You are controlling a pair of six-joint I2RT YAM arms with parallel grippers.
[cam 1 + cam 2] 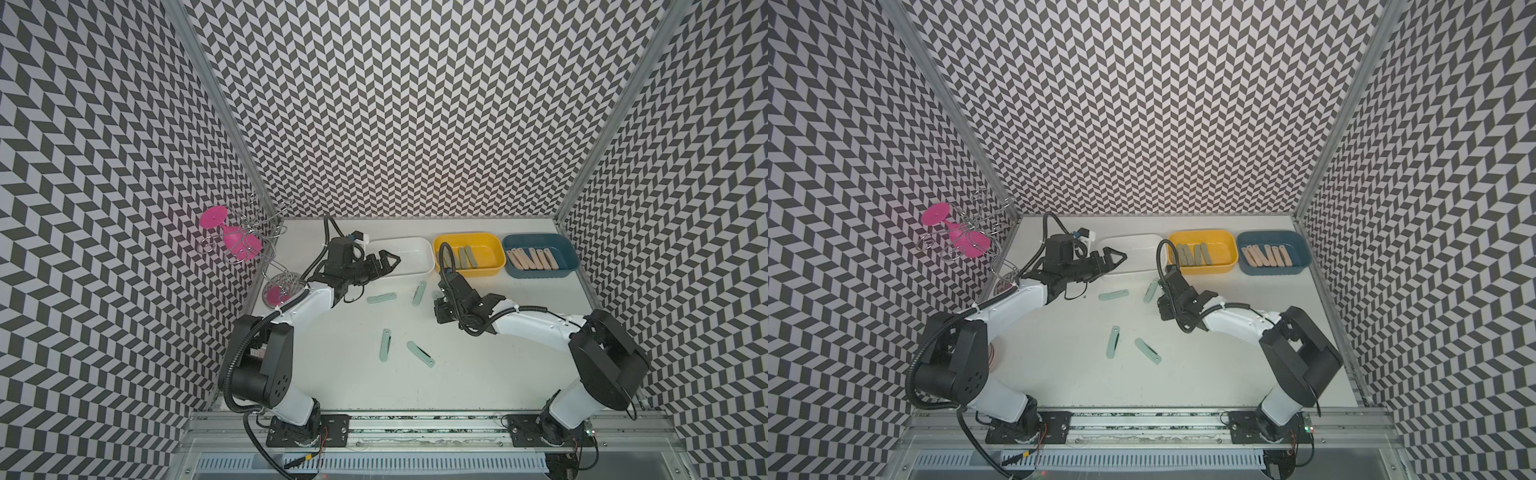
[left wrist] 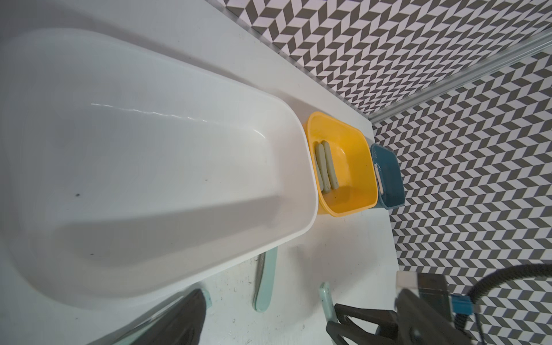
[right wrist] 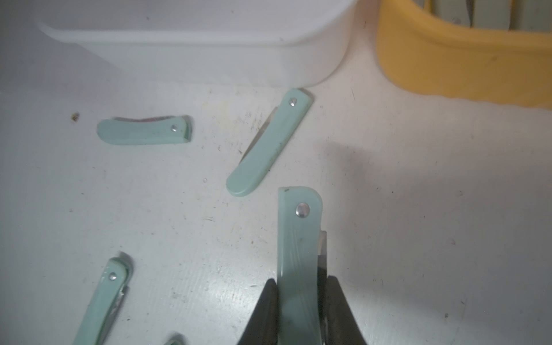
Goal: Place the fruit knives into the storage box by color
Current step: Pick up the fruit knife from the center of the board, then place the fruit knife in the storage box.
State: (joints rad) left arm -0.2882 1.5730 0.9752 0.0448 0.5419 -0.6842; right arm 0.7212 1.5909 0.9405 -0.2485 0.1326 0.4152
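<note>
My right gripper (image 3: 301, 283) is shut on a pale mint fruit knife (image 3: 298, 239), which sticks out ahead of the fingers just above the table. In a top view this gripper (image 1: 437, 300) is in front of the yellow box (image 1: 469, 272). Several more mint knives lie loose on the table (image 1: 381, 297) (image 1: 419, 292) (image 1: 385, 345) (image 1: 420, 354). My left gripper (image 1: 386, 264) hangs open and empty over the front rim of the white box (image 1: 424, 253), which has nothing in it. Grey-green knives (image 1: 461, 257) lie in the yellow box. Peach-pink knives (image 1: 532, 258) lie in the blue box (image 1: 540, 274).
A wire rack with pink glasses (image 1: 232, 245) stands at the back left, close behind the left arm. The three boxes stand in a row along the back wall. Patterned walls close in the table on three sides.
</note>
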